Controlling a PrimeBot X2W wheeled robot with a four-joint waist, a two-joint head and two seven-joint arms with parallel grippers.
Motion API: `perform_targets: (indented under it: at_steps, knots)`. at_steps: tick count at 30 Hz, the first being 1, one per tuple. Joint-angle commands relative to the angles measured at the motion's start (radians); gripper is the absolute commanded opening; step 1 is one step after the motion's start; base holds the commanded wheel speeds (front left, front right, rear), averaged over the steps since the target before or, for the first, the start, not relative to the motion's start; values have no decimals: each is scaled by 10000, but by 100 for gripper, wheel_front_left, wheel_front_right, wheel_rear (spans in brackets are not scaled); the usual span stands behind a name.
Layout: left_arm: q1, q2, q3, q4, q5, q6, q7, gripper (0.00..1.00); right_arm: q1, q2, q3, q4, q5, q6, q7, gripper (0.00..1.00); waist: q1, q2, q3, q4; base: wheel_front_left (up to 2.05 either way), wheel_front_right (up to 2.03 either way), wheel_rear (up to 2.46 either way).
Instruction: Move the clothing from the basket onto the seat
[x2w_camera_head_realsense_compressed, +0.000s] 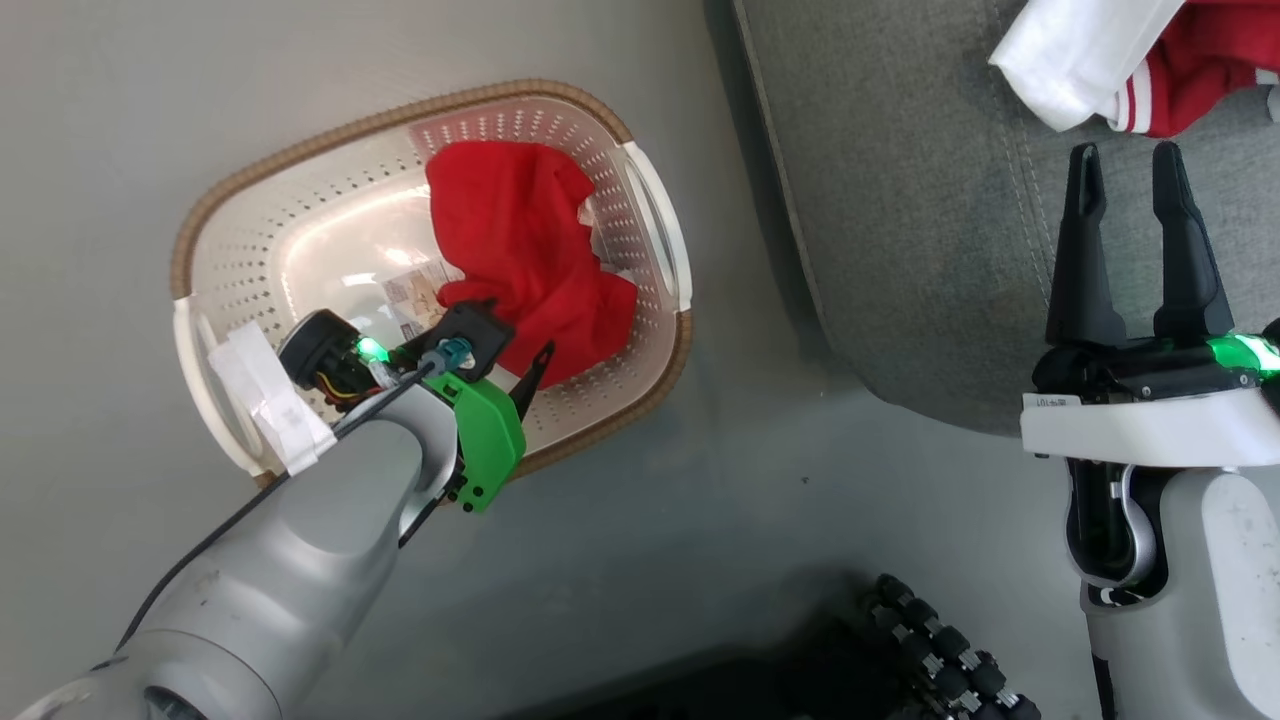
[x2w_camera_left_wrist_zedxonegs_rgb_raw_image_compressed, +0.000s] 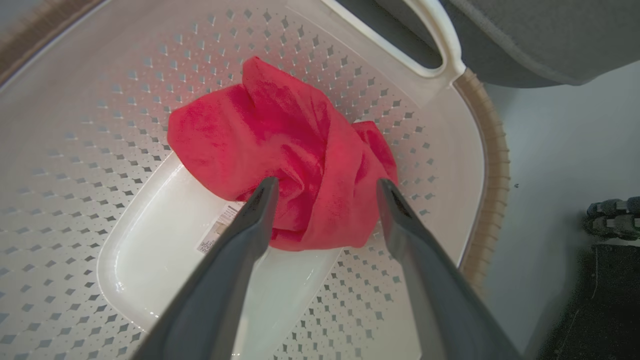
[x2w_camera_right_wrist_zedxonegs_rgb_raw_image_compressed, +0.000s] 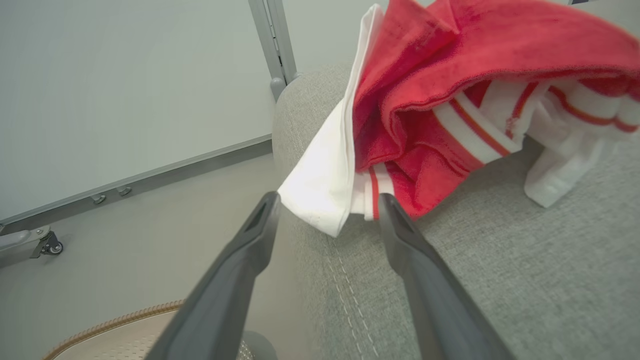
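basket walls hem the garment; open above.

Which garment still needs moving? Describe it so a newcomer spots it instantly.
Find the cream perforated basket on the floor left of the grey seat. Crumpled inside, at the seat-side end, lies a red garment. It shows no white, unlike the striped garment already on the seat.
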Motion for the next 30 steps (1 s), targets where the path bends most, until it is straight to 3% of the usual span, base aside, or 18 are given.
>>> perform_targets:
  at_steps: [1,5,10,22,30]
  knots:
    - [-275,177,-159,60,-334,22,140,100,-226,30,53,-66,131,-2,-6,100,-2,0,1127,-802,0,0,0]
    - [-720,450,-826,-98,-1577,22,869,100,-437,32,209,-126,739,-2,-6,100,-2,0,1470,-1012,0,0,0]
    - [-1259,775,-1302,50,-2183,22,1027,100,-552,35,451,-243,1220,-3,-6,100,-2,0,1818,-1177,0,0,0]
    - [-1779,924,-1682,37,-2394,22,1716,100,-518,33,753,26,1444,-19,47,100,-2,0,2328,-1364,0,0,0]
    - [-1994,802,-1701,-8,-1473,22,2540,100,-240,54,1091,138,1559,-20,104,100,-2,0,2501,-1408,0,0,0]
